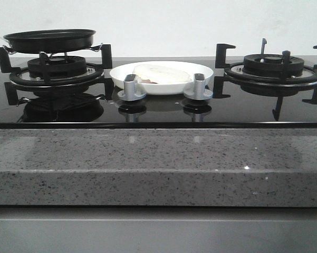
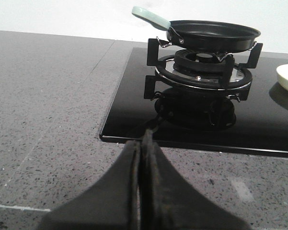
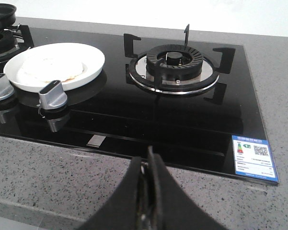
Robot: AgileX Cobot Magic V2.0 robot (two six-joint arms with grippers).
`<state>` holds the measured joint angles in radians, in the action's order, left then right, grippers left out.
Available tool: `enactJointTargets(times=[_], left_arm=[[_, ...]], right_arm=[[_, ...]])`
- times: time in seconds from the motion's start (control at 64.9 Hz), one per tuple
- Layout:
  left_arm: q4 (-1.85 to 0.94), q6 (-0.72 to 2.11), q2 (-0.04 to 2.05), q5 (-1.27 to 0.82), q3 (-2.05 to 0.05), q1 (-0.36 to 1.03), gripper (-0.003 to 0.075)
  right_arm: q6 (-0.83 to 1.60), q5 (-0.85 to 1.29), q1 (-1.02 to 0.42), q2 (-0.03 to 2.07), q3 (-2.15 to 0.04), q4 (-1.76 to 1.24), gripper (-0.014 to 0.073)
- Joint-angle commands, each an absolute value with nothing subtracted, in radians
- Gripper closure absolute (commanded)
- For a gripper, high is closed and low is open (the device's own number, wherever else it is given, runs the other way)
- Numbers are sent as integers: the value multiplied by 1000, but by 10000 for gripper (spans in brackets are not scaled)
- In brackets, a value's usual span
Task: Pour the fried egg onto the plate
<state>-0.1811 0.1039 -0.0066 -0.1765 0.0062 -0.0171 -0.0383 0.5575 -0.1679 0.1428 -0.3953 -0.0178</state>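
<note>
Fried egg on plate — glossy black hob, both claws clenched.

Black pan on left burner; right burner bare (2 silver knobs btwn)

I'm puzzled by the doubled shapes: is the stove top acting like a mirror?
Yes: in the front view the glossy black hob reflects the knobs and burner grates; in the right wrist view it mirrors the plate and right burner.

Left end effector has its fingers pressed together, holding nothing; right end effector likewise.
</note>
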Motion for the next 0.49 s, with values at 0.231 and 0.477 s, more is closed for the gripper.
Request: enactJointTargets(times=[0.231,0.477], left_arm=[[-192,96,-24,-88,11,-20,739],[-192,96,-24,-88,11,-20,739]], right_arm=[[-38,442,-162,151,-397,-10,654],[-38,225,-83,132,-206,11,654]])
